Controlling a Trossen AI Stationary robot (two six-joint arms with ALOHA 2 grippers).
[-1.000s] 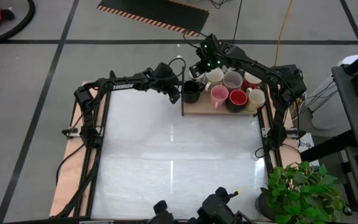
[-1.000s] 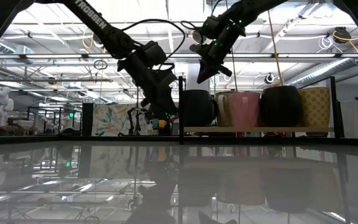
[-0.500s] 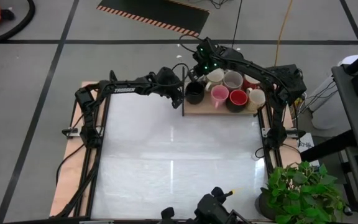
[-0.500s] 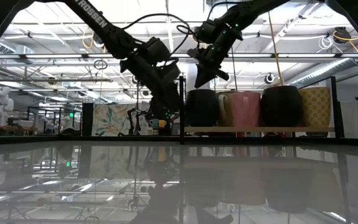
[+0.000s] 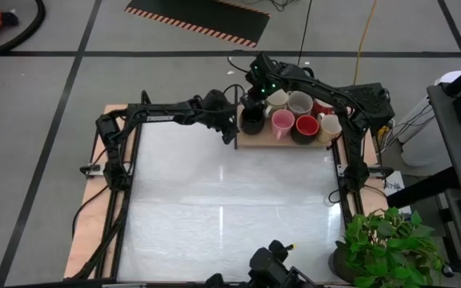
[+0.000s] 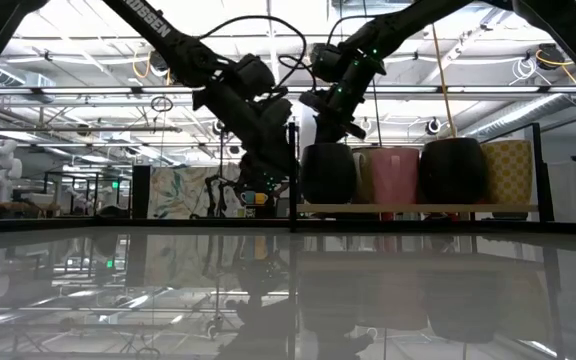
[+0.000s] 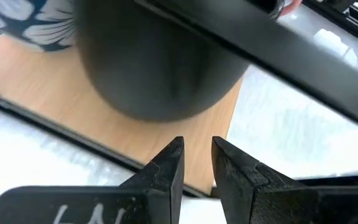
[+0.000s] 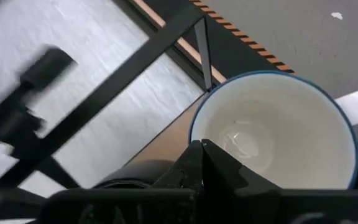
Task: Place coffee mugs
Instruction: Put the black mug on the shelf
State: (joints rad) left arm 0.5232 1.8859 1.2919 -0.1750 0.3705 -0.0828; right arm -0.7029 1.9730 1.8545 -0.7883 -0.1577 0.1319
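Since a second ago the left gripper (image 5: pixel 232 132) has closed in on the black mug (image 5: pixel 251 120) at the wooden shelf's (image 5: pixel 264 141) left end, fingers narrow, holding nothing; the right gripper (image 5: pixel 256 86) hovers shut over the blue-rimmed mug (image 8: pixel 277 132)

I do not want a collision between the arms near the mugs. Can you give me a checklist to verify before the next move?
1. Left end effector empty: ok, fingers slightly apart with nothing between them.
2. Left end effector lined up with the black mug: ok, the mug is just ahead and not touched.
3. Black mug upright on the tray: ok.
4. Where the black mug's handle points: cannot tell.
5. Right end effector empty: ok, shut above the blue-rimmed mug.
6. Enough room between the two arms: cannot tell; both are at the tray's left end.
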